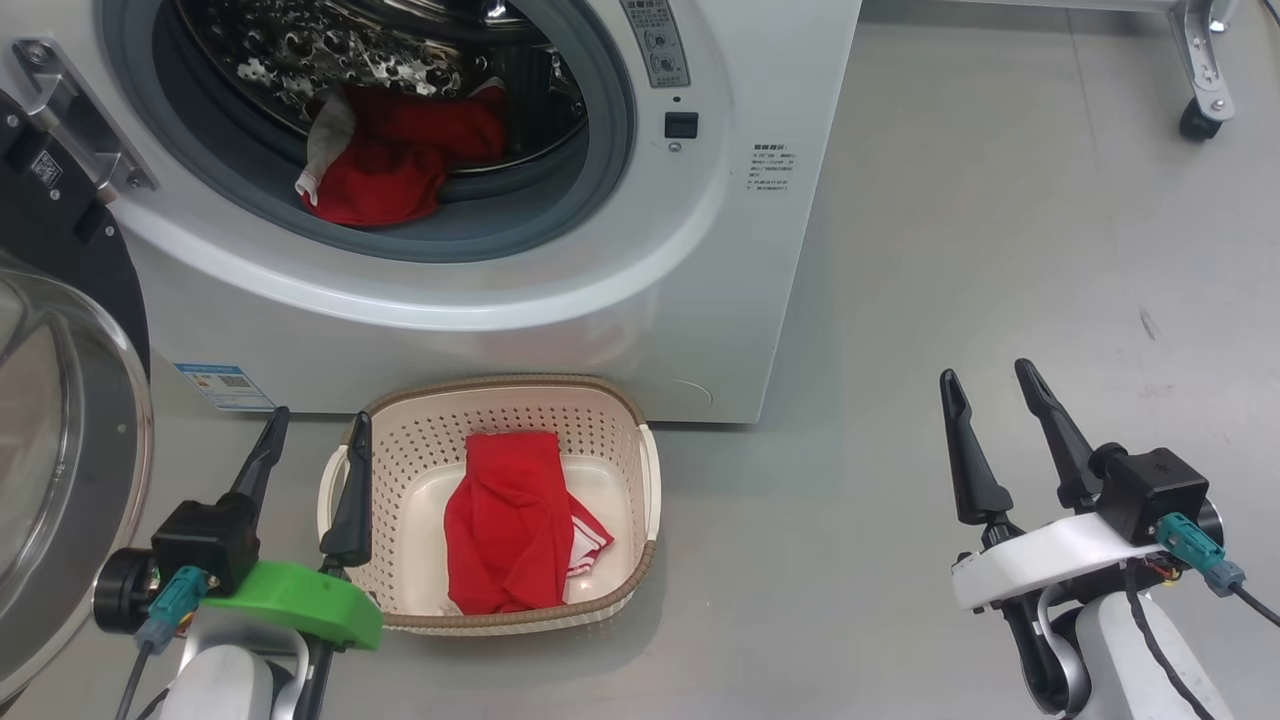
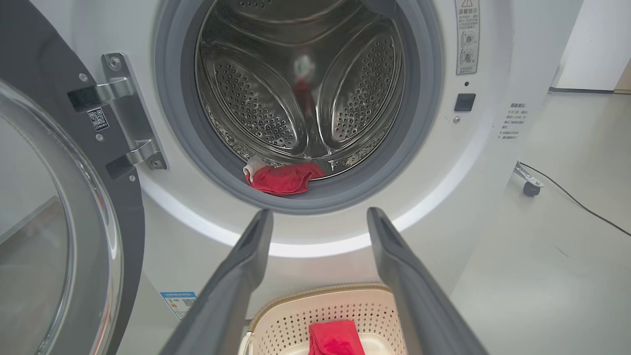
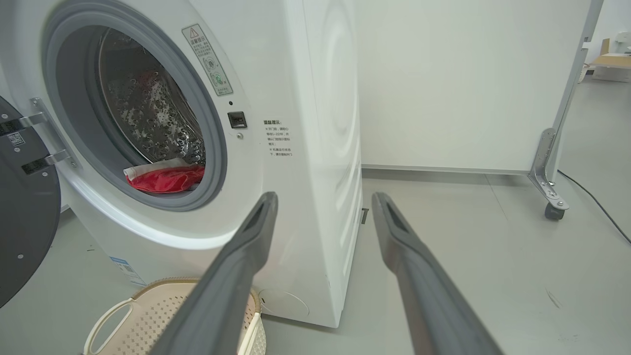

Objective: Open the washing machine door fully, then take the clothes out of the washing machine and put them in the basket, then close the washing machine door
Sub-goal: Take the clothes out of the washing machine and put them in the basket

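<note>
The washing machine door [image 1: 60,420] stands swung wide at the left of the head view. Its glass bowl bulges toward us and the steel hinge bracket [image 1: 85,120] is in plain sight. That leaves the mouth of the washing machine [image 1: 560,300] wide open, with the perforated drum [image 1: 330,50] gleaming inside.

There's laundry in there: the first red garment [image 1: 390,160] lies bunched at the front lip of the drum, spilling onto the grey rubber ring [image 1: 480,225], with a pale edge at its left end. The left wrist view picks it up too, low in the opening.

Down on the grey floor [image 1: 1000,250], the basket [image 1: 640,470] sits close in front of the machine, right below the opening. A second red garment [image 1: 510,520] is in it, crumpled down the middle, with white striped trim poking out on its right side.

Now the arms. The left end effector [image 1: 321,416] is released, its two dark fingers spread and nothing between them. It hangs by the basket's left handle and points toward the machine. In its own wrist view the fingers frame the lower rim of the opening, with the basket underneath.

The right end effector [image 1: 985,372] is released as well, fingers apart and empty, out over bare floor. It's well apart from both basket and door. Its wrist view looks along the machine's right front corner.
</note>
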